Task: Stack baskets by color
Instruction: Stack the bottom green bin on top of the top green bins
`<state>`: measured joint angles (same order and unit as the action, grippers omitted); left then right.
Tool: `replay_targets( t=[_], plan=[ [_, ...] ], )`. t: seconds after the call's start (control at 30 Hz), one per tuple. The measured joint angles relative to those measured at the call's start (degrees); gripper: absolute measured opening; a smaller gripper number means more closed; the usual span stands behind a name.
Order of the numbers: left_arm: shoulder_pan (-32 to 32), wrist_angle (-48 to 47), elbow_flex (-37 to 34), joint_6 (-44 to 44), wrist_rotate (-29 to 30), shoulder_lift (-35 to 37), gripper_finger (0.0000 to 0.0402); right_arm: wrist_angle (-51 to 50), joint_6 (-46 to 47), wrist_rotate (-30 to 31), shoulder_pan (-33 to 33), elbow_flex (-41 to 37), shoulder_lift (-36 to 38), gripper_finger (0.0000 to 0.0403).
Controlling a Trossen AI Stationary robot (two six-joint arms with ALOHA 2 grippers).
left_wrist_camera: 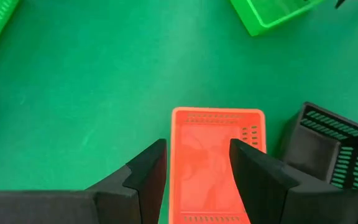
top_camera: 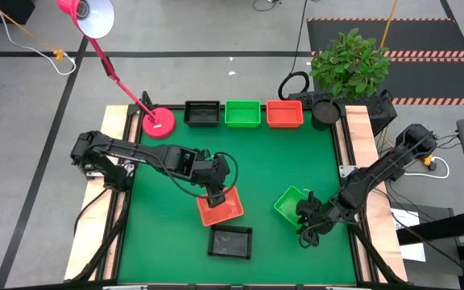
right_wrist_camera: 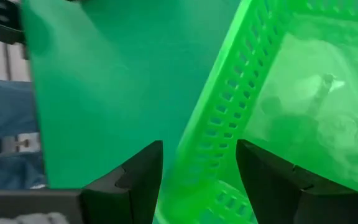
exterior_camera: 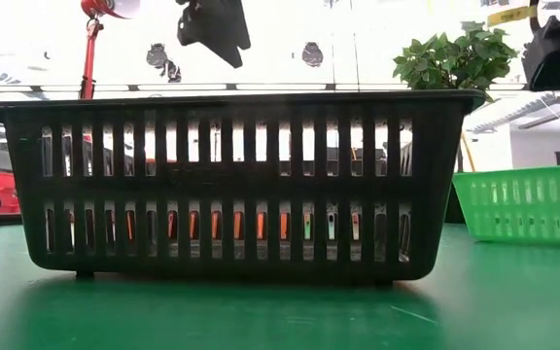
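Baskets line the far edge of the green surface (top_camera: 159,242): a black basket (top_camera: 202,113), a green one (top_camera: 242,113) and an orange-red one (top_camera: 284,113), side by side. Three more lie loose nearer the front (all upright). A loose orange-red basket (top_camera: 220,208) sits at the middle under the left pincer (top_camera: 214,198), whose fingers (left_wrist_camera: 146,177) stand apart above it, one over each long side, gripping nothing. A loose black basket (top_camera: 230,242) lies just in front of it. A loose green basket (top_camera: 292,202) sits tilted toward the right side; the right pincer (top_camera: 308,224) is at its near corner, fingers (right_wrist_camera: 138,174) half open astride one mesh wall. A pink lamp base (top_camera: 159,122) stands left of the row.
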<state>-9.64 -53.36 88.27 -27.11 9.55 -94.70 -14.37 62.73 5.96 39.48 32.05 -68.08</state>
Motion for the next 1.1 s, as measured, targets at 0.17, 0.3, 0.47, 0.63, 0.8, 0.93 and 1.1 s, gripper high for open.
replay_targets(
  t=[0.17, 0.3, 0.47, 0.63, 0.8, 0.93, 1.1],
  plan=[
    [1.2, 0.0, 0.0, 0.5, 0.1, 0.0, 0.0177, -0.2, 0.1, 0.0, 0.0, 0.0, -1.2, 0.0161],
    [2.0, 0.0, 0.0, 1.6, 0.0, 0.0, 0.0177, -0.7, 1.1, 0.0, -0.1, 0.1, -1.1, 0.0102],
    [2.9, -0.1, 0.0, 2.8, 0.0, 0.0, 0.0177, -1.1, 2.0, 0.0, -0.2, 0.1, -0.3, 0.0024],
    [3.7, -0.3, 0.0, 4.0, 0.0, 0.0, 0.0177, -1.8, 2.0, 0.2, -0.8, 0.1, 2.1, 0.0011],
    [5.0, -1.2, 0.0, 5.0, 0.0, 0.0, 0.0177, -10.9, -2.7, -0.1, -4.1, 4.4, 5.3, 0.0005],
    [6.2, -2.7, 0.0, 5.6, -0.7, 0.0, 0.0177, -18.9, -11.7, -0.4, -9.4, 9.6, 6.9, 0.0004],
    [8.4, -7.0, 0.0, 7.7, -1.8, 0.0, 0.0177, -27.2, -22.9, -0.2, -17.8, 17.2, 7.3, 0.0003]
  ],
)
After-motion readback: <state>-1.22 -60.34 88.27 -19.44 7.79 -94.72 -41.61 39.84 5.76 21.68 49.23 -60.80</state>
